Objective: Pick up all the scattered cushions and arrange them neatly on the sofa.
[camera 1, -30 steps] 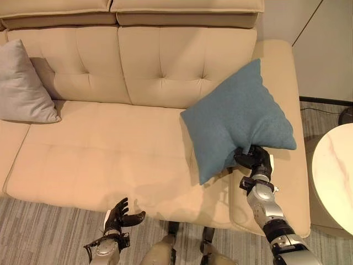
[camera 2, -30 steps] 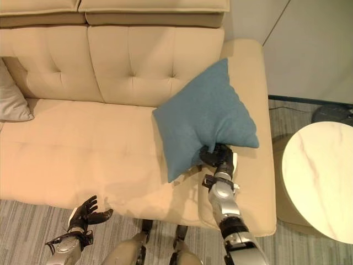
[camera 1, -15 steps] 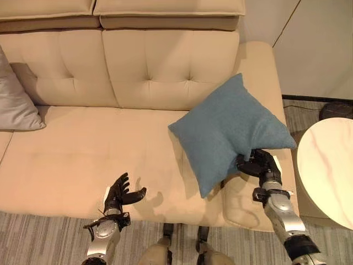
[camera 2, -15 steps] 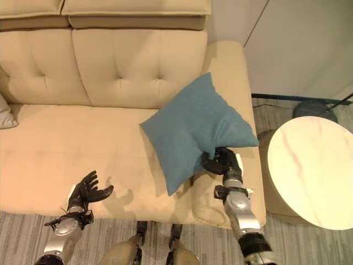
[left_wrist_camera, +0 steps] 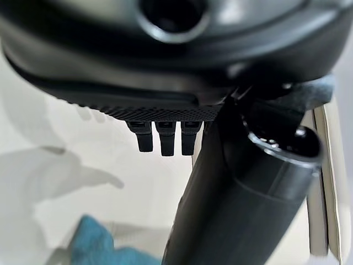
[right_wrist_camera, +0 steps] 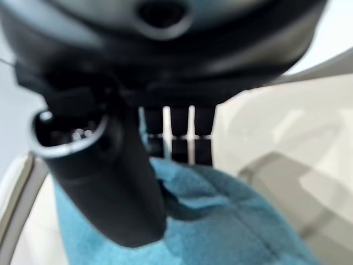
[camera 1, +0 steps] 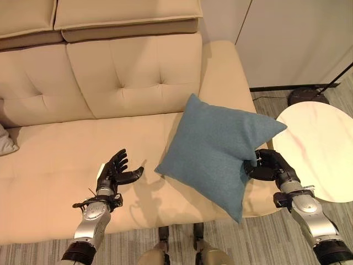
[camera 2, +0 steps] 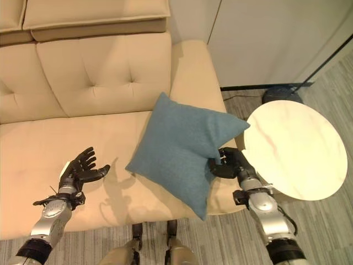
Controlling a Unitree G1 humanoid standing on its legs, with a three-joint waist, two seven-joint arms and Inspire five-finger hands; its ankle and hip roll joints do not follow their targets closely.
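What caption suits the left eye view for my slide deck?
Right robot hand grips a blue cushion over the beige sofa.

Left hand (camera 1: 114, 173) raised at lower left, palm facing inward, fingers spread and relaxed, holding nothing. Right hand (camera 1: 267, 165) extended at lower right, fingers and thumb clenched.
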